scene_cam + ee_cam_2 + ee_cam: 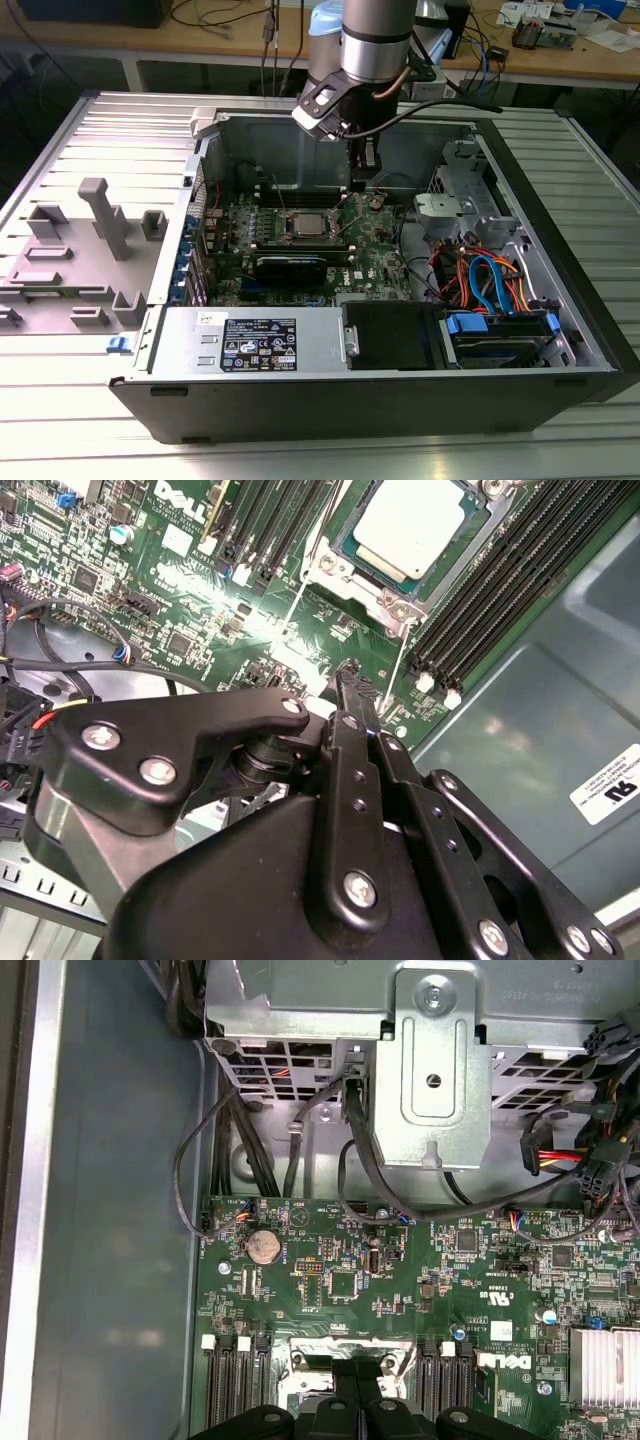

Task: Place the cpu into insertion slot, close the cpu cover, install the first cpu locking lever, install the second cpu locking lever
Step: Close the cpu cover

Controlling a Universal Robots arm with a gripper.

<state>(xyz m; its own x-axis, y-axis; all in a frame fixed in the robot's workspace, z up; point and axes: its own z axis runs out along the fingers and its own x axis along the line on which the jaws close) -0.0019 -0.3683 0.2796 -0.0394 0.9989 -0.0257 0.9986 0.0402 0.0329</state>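
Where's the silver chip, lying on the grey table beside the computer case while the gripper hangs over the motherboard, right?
Not on the table: the cpu sits in the insertion slot on the motherboard, as the second wrist view shows. The gripper does hang over the motherboard.

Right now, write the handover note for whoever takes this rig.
The gripper: fingers shut, empty, low over the motherboard beside the insertion slot.
The cpu sits in the slot; the cpu cover looks still open.
Done: placing.
Left: closing the cover, then both locking levers, which look raised, unlatched.
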